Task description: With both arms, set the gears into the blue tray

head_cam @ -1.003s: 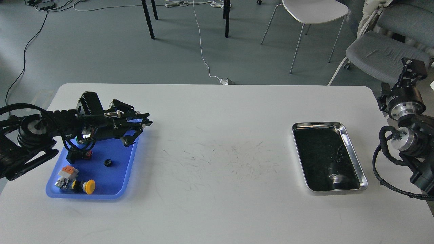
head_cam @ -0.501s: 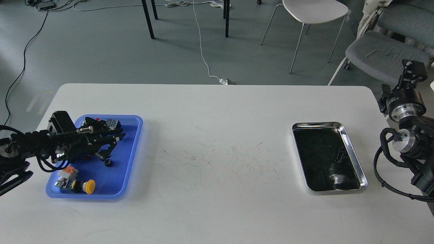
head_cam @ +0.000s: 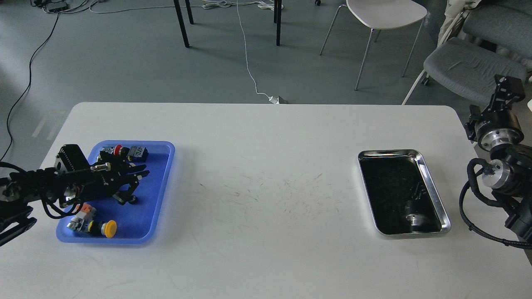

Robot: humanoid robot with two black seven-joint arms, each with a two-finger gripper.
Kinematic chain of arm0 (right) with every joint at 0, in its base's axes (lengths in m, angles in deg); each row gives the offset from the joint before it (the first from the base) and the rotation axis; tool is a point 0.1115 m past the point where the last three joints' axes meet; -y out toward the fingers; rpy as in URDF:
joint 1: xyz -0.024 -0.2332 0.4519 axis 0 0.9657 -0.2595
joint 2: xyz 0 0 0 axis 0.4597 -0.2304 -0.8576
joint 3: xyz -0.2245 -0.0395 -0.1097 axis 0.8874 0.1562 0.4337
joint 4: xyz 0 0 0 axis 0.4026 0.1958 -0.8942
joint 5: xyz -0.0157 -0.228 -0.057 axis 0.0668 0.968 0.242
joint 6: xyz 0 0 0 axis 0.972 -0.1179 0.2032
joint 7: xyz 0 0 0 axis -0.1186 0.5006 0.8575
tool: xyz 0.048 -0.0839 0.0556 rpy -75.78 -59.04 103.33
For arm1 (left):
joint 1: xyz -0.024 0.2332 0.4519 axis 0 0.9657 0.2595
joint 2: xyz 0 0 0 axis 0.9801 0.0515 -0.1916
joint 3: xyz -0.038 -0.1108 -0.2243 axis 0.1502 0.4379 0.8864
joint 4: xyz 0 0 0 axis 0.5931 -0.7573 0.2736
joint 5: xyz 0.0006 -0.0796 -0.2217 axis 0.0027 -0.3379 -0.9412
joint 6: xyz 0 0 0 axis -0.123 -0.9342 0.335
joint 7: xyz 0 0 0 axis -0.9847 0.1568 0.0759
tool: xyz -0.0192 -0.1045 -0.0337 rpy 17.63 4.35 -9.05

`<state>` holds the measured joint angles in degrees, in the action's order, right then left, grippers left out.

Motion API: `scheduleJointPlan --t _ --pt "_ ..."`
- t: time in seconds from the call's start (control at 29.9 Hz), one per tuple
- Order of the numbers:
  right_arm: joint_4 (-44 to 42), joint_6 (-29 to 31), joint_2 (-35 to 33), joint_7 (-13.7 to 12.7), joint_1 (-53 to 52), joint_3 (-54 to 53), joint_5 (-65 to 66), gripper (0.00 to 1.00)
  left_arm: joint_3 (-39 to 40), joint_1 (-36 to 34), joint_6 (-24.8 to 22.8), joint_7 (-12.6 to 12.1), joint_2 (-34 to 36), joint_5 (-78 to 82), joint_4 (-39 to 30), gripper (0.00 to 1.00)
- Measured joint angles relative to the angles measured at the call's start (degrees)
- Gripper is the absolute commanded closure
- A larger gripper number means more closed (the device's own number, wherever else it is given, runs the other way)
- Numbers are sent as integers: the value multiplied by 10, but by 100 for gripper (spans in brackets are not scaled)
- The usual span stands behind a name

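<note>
No writing, label, brand, number or sign could be read anywhere in this view.
</note>
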<state>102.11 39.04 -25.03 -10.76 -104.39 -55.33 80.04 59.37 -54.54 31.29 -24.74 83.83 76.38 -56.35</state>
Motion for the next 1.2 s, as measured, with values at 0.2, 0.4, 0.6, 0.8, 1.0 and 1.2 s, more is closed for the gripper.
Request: scheduleJointPlan --t 0.2,0.4,0.6,0.8,1.0,1.2 --pt "0 0 0 0 1 3 1 3 0 -3 0 0 6 -30 -9 59" --pt "2 0 -1 0 2 18 1 3 5 -16 0 0 18 -84 -13 56" --pt "2 0 -1 0 2 21 1 3 6 -34 -1 0 33 -96 -15 53" --pt "4 2 -2 0 2 25 1 3 8 -39 -2 0 38 -180 -14 30" --pt "9 3 -3 0 2 33 2 3 8 -55 -8 0 38 -345 -11 17" --pt "12 8 -4 0 -2 52 2 3 13 -61 -13 0 33 -505 -5 7"
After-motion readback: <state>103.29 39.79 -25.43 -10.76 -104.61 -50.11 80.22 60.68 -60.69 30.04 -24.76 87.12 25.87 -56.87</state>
